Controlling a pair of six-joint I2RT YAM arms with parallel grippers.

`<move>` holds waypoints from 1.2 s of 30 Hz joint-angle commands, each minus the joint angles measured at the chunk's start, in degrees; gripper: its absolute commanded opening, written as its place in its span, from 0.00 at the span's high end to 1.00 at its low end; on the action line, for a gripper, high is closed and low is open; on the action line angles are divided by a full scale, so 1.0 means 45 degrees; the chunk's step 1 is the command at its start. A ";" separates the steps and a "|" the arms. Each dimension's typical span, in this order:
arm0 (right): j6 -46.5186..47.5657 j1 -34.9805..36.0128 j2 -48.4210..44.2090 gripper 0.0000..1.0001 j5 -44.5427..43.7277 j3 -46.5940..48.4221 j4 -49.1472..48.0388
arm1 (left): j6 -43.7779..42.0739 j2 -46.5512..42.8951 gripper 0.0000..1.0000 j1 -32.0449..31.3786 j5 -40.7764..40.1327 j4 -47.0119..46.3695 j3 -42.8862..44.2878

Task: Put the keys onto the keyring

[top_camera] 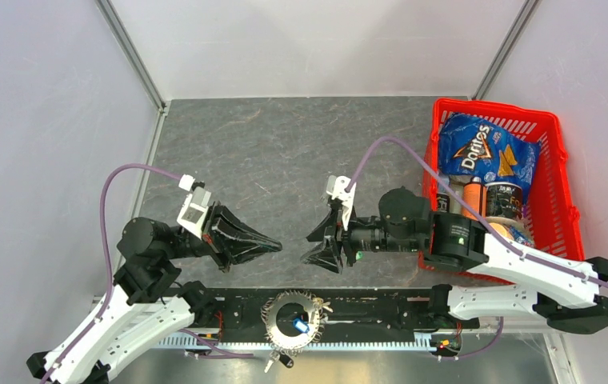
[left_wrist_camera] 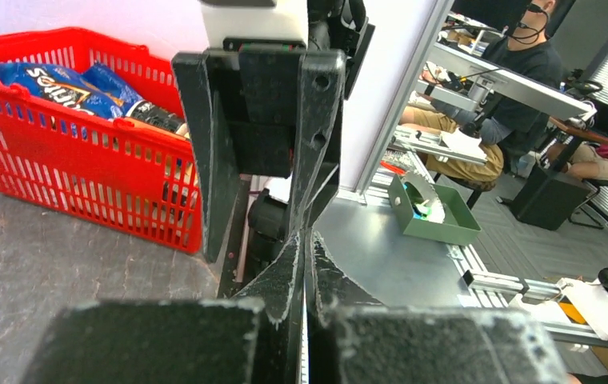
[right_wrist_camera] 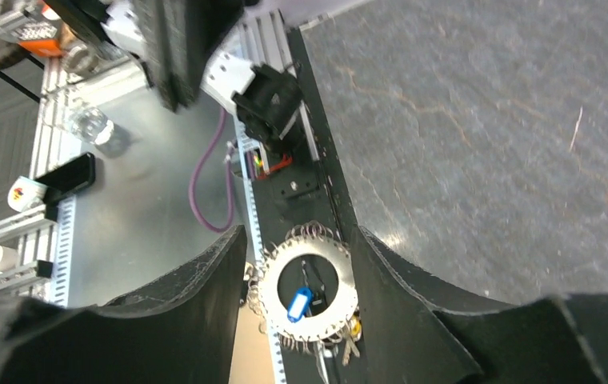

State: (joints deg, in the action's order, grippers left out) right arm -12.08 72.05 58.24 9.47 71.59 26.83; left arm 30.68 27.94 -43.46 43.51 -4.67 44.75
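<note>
Above the worktop [top_camera: 285,152], your left gripper [top_camera: 277,246] is pressed together, empty; your right gripper [top_camera: 309,248] stands apart, and the keyring [top_camera: 293,320] lies at the near edge.

Robotics lab: aluminium framing [left_wrist_camera: 499,282], seated staff [left_wrist_camera: 525,80]

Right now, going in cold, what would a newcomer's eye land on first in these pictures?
The red basket at the table's right edge stands out most, with a blue Doritos bag lying in it. Next comes the toothed keyring on the black rail between the arm bases, a small blue tag in its hole. Mid-table, the left gripper, shut, and the right gripper, open, point at each other.
</note>
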 commanded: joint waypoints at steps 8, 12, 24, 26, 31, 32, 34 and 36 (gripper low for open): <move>-0.1800 0.0062 0.0274 0.35 0.0095 -0.2950 -0.0655 | -0.1286 -0.0970 0.81 0.0013 -0.1379 0.2448 0.0197; -0.2195 0.0063 0.0267 0.33 0.1221 -0.3972 -0.1026 | -0.1460 -0.1366 0.68 0.0014 -0.1918 0.3385 0.0058; -0.0657 0.3424 0.2216 0.33 -0.0136 -0.4835 -0.0956 | -0.1575 -0.2541 0.51 0.0027 -0.3293 0.6002 -0.0296; 0.0656 0.4878 0.3182 0.31 -0.1556 -0.4391 -0.0650 | -0.1554 -0.2767 0.51 0.0025 -0.3568 0.6409 -0.0297; 0.2981 0.6678 0.5020 0.29 -0.4366 -0.3859 -0.0937 | -0.1462 -0.3840 0.51 0.0020 -0.3846 0.7218 -0.0426; 0.3342 0.6906 0.5136 0.29 -0.4810 -0.3910 -0.1213 | -0.1461 -0.4089 0.51 0.0017 -0.3937 0.7372 -0.0452; 0.4075 0.7243 0.5213 0.28 -0.5746 -0.4065 -0.1981 | -0.1407 -0.4662 0.51 0.0017 -0.4008 0.7597 -0.0537; 0.4886 0.7449 0.5184 0.28 -0.6522 -0.4241 -0.3033 | -0.1388 -0.5272 0.51 0.0024 -0.4171 0.7875 -0.0578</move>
State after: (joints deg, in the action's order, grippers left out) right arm -0.40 103.90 82.30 -7.60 51.57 22.48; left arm 25.58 8.56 -43.46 26.85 27.81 42.61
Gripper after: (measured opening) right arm 0.717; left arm 0.490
